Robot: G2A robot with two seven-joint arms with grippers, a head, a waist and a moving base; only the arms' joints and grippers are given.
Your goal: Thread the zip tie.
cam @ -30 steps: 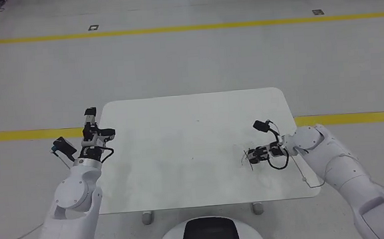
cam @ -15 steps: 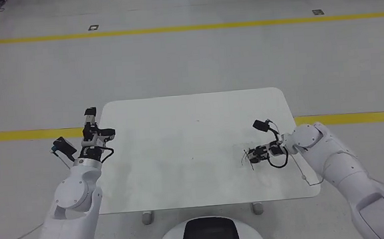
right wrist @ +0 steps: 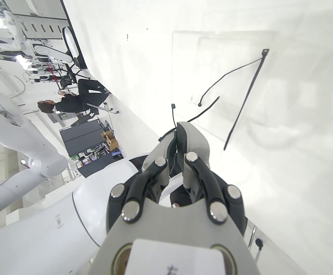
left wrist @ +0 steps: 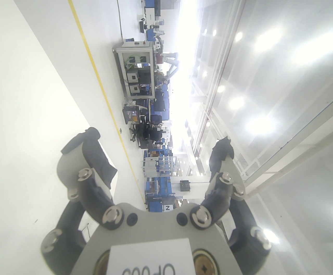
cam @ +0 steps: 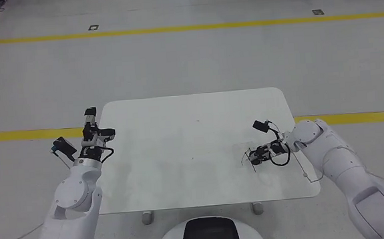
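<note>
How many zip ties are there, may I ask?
4: a straight tie, a curved tie and one more at the fingertips on the table, a held tie in the right pincer; others may hide.

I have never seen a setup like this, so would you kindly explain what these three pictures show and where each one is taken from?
This is a two-armed white robot at a white rectangular table. The wide picture looks down from a camera above its arms. The other two come from a camera on each wrist, looking along that arm's claw. The left claw is open, holds nothing, and points about level out into the room by the table's left edge. The right claw is low over the table's right part, shut on a thin black plastic zip tie. Further thin black zip ties lie loose on the table just beyond it.
</note>
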